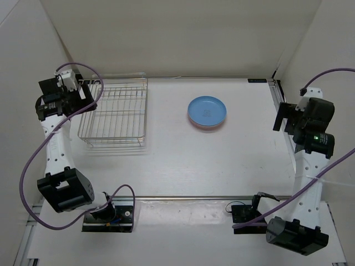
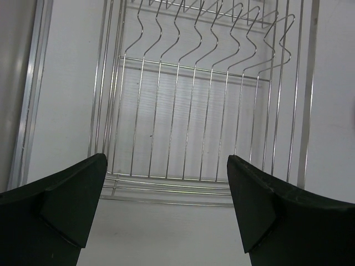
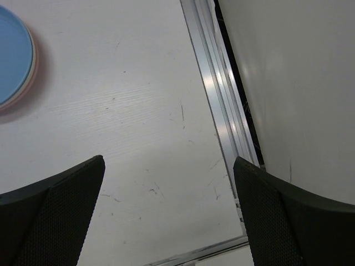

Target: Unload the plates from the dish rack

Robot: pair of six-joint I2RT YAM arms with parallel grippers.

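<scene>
Plainly, the unloading looks finished, as far as I can judge, with nothing left to lift out. On the left, my left claw (image 2: 166, 160) hangs spread wide and holds nothing, at the left end of the rectangular silver wire dish rack (image 1: 116, 109). Its grid base and zigzag dividers show no plate in any slot. Toward the middle of the white table (image 1: 233, 172), well apart from the rack, the round shallow plates (image 1: 206, 111) lie in one flat stack. The top one is light blue with a faint centre mark, and my right wrist view shows a cream rim and a pink rim peeking out beneath. Farthest right, my right claw (image 3: 169, 160) is also spread wide and empty, near the table's metal edge rail (image 3: 222, 111).
</scene>
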